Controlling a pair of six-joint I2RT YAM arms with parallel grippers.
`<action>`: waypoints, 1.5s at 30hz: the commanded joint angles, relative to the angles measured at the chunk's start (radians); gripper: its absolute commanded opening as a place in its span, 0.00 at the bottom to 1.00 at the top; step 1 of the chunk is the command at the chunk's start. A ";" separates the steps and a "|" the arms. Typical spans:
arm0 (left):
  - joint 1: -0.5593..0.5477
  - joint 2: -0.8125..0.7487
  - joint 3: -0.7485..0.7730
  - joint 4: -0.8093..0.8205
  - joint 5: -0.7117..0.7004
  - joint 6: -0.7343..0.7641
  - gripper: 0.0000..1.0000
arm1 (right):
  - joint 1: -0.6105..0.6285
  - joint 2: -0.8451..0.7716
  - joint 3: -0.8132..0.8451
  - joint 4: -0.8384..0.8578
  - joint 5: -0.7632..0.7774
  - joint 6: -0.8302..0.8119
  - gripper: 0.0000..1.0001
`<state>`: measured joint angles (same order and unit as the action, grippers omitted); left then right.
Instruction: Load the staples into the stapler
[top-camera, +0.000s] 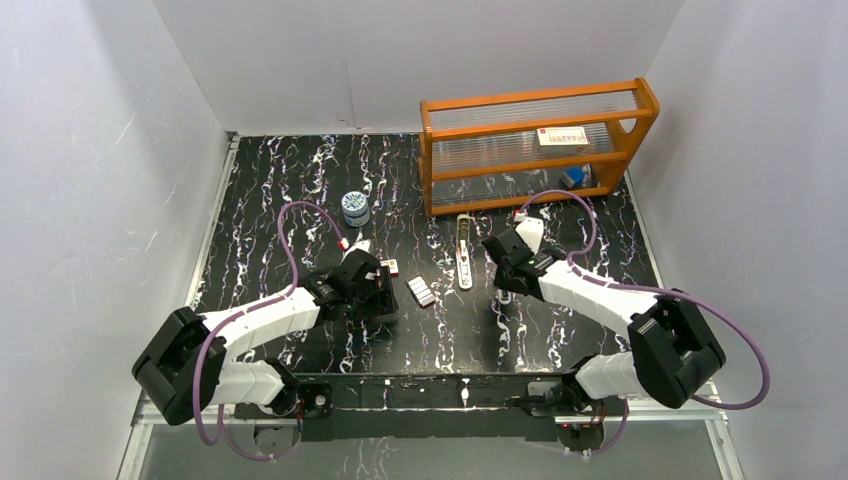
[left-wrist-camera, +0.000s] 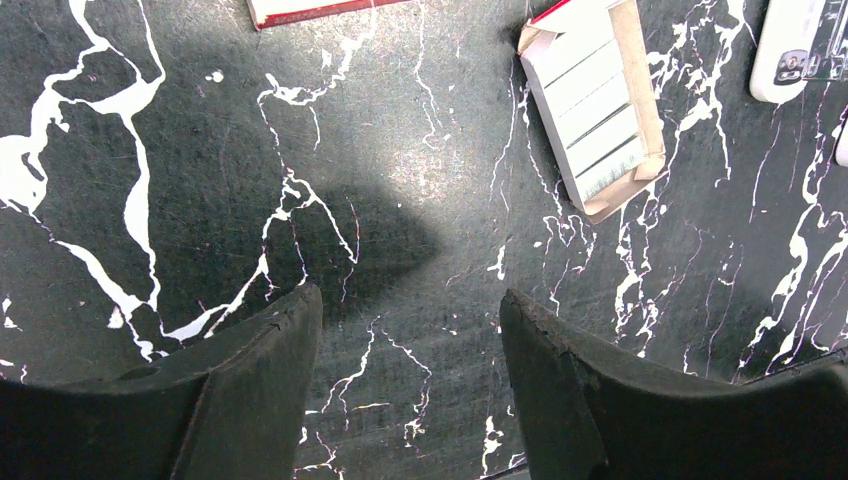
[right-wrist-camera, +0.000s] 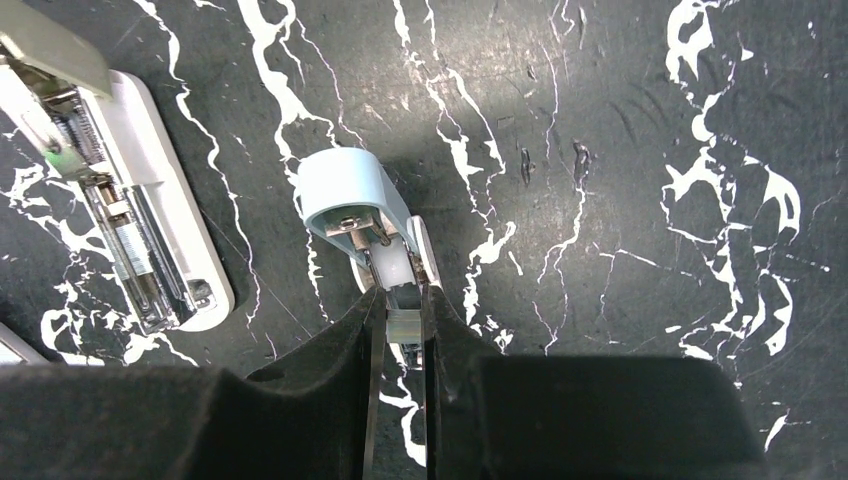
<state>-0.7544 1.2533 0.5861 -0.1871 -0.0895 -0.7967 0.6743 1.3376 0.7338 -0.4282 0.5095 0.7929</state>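
The stapler (top-camera: 464, 250) lies opened flat mid-table, beige-grey with a silvery channel; it also shows in the right wrist view (right-wrist-camera: 130, 220) at the upper left. The staples (top-camera: 421, 291) are silver-grey strips in a small open cardboard tray, up and to the right in the left wrist view (left-wrist-camera: 600, 110). My left gripper (left-wrist-camera: 410, 300) is open and empty over bare table, just left of the staples (top-camera: 385, 295). My right gripper (right-wrist-camera: 402, 295) is shut on a short silver-grey strip of staples, over a small light-blue stapler just right of the beige-grey one.
A red-and-white box (left-wrist-camera: 310, 10) lies beyond my left gripper (top-camera: 389, 266). A round blue-and-white tin (top-camera: 355, 207) stands at the back left. An orange wooden rack (top-camera: 540, 140) stands at the back right. White walls close in the table on three sides.
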 joint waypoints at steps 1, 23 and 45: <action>0.007 -0.029 0.004 -0.011 -0.015 0.002 0.63 | -0.005 -0.049 -0.019 0.062 0.013 -0.085 0.26; 0.007 -0.017 0.022 -0.013 -0.012 0.004 0.63 | -0.004 -0.109 -0.127 0.269 -0.045 -0.285 0.26; 0.007 -0.014 0.018 -0.011 -0.010 0.003 0.62 | -0.006 -0.096 -0.149 0.277 -0.028 -0.307 0.25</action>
<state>-0.7544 1.2533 0.5861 -0.1871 -0.0895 -0.7967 0.6743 1.2514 0.5869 -0.1944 0.4644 0.4942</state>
